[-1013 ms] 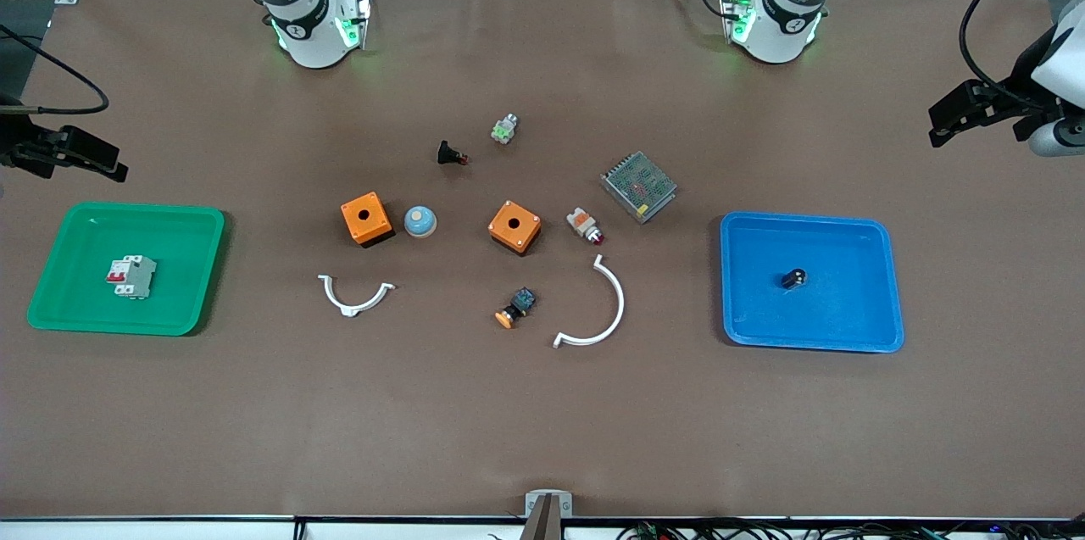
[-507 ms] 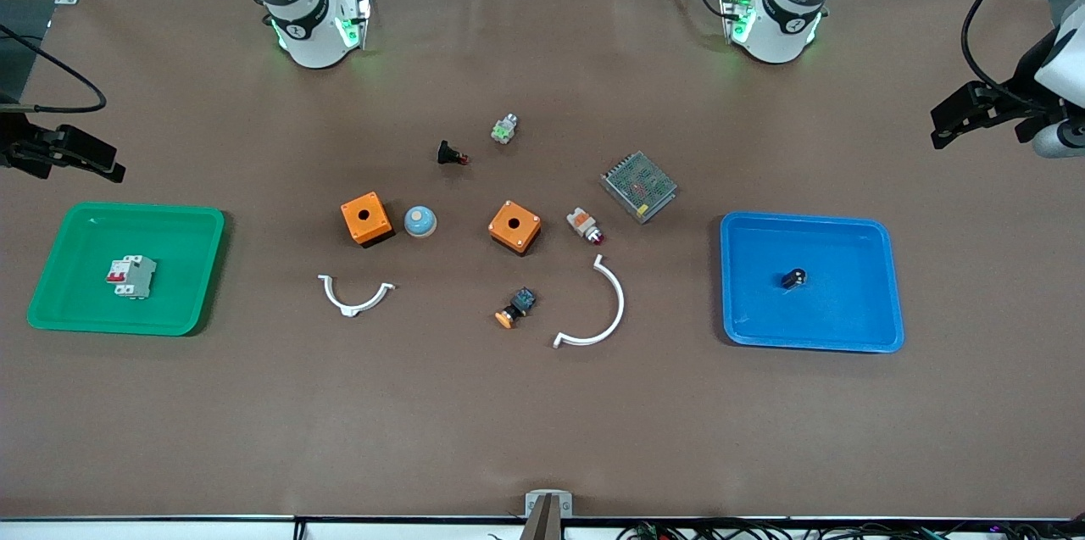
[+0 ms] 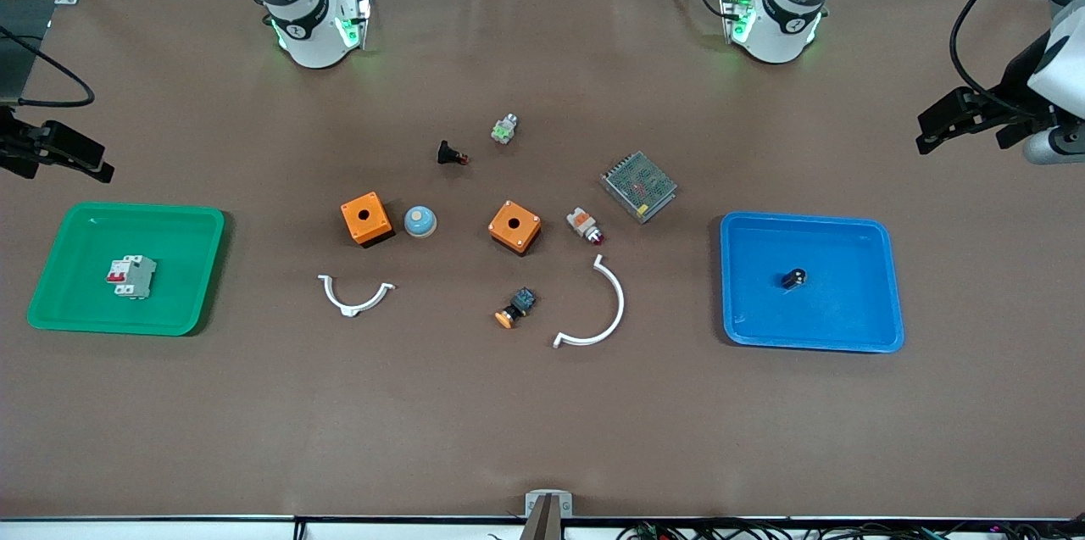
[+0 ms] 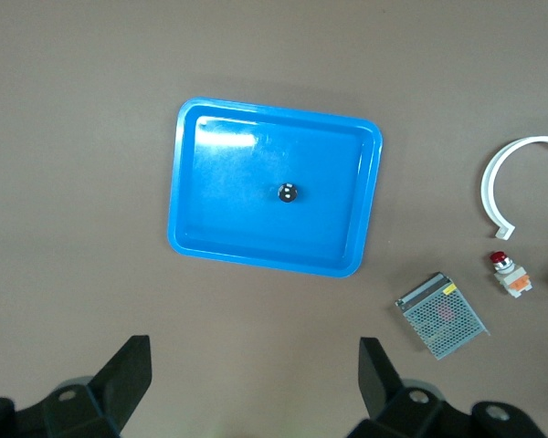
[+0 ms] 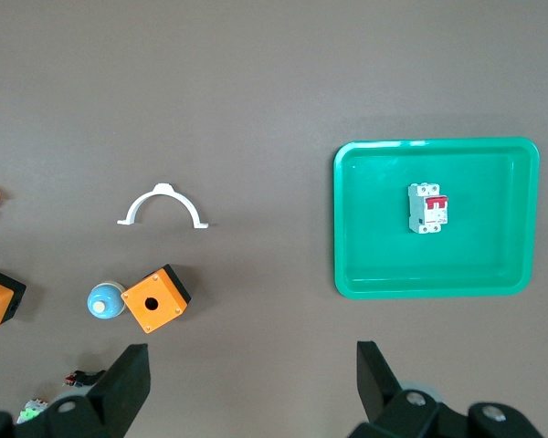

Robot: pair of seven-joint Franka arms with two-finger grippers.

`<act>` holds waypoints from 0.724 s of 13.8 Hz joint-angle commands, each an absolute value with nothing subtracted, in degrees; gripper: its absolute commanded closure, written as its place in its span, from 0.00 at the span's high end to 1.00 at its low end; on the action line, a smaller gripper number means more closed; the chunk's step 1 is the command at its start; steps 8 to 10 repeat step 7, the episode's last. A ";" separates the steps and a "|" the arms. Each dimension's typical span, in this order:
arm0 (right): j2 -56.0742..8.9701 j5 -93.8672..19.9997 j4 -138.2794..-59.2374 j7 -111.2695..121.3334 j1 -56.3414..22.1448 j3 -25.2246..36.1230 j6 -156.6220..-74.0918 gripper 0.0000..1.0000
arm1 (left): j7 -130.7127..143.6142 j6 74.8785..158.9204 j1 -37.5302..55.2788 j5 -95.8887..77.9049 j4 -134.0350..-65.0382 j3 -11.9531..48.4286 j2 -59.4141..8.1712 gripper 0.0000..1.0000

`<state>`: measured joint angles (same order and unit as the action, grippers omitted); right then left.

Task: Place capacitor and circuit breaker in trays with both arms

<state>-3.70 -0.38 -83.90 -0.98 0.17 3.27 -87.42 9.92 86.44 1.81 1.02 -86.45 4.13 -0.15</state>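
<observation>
1. The worktop (image 3: 542, 421) is carrying two trays: the green tray (image 3: 51, 303) is sitting by the edge at the right arm's end, and the blue tray (image 3: 881, 294) by the edge at the left arm's end. Both task parts are already lying inside them, so the step in hand looks like clearing the arms away; doing it well means lifting and retreating without dragging anything across either tray rim.
2. The left gripper (image 3: 937, 123) is hanging over bare worktop near the corner at its own end, farther from the front camera than the blue tray. Its fingers (image 4: 128, 370) are standing wide apart and holding nothing.
3. The right gripper (image 3: 85, 160) is hanging over bare worktop at its end, clear of the green tray. Its fingers (image 5: 128, 379) are likewise spread wide and empty.
4. The circuit breaker (image 3: 130, 276) is lying near the middle of the green tray, red toggles facing up, well clear of the rim.
5. The capacitor (image 3: 793, 277) is resting near the middle of the blue tray; being round, it could roll if the tray is bumped, so any retreat should be keeping high above it.
</observation>
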 commanded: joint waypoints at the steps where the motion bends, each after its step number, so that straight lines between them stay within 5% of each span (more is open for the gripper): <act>1: -4.75 -1.23 -82.27 -1.76 0.09 3.52 -86.92 1.00 | 12.04 87.01 2.11 0.79 -86.75 5.10 -0.35 1.00; 10: -5.36 -1.32 -82.27 -1.76 -0.09 3.52 -87.01 1.00 | 11.07 86.84 1.93 0.79 -86.22 5.36 -0.62 1.00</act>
